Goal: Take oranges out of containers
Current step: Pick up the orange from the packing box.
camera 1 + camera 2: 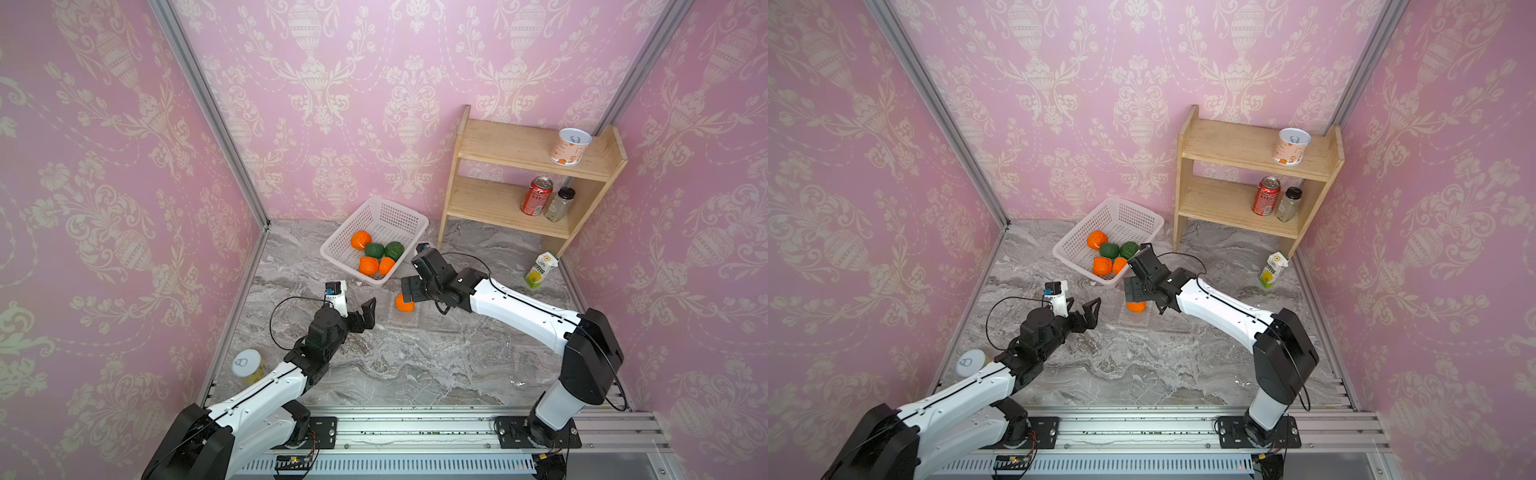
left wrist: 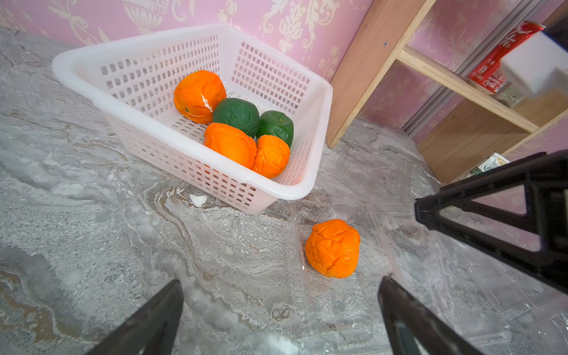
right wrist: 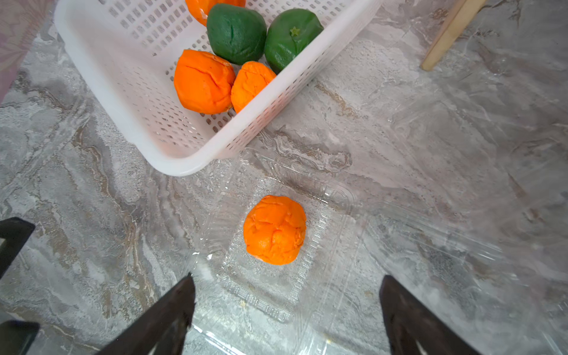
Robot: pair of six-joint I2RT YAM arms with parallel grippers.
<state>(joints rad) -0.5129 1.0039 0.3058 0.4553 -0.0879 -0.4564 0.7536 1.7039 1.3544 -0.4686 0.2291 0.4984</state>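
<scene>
Now, one orange [image 3: 275, 230] lies towards the far end of a clear tray [image 3: 338, 199], just on the near side of the white basket [image 3: 172, 164], which holds three other oranges [image 2: 230, 144]. Our right gripper [image 3: 287, 278] hangs above the fruit, jaws spread and empty. The left gripper [image 2: 280, 281], spread wide too, sits to the tray's left. We should drop straight down and straddle the fruit at its widest. It looks soft, so we close gently and mind that the flimsy tray does not lift along.
</scene>
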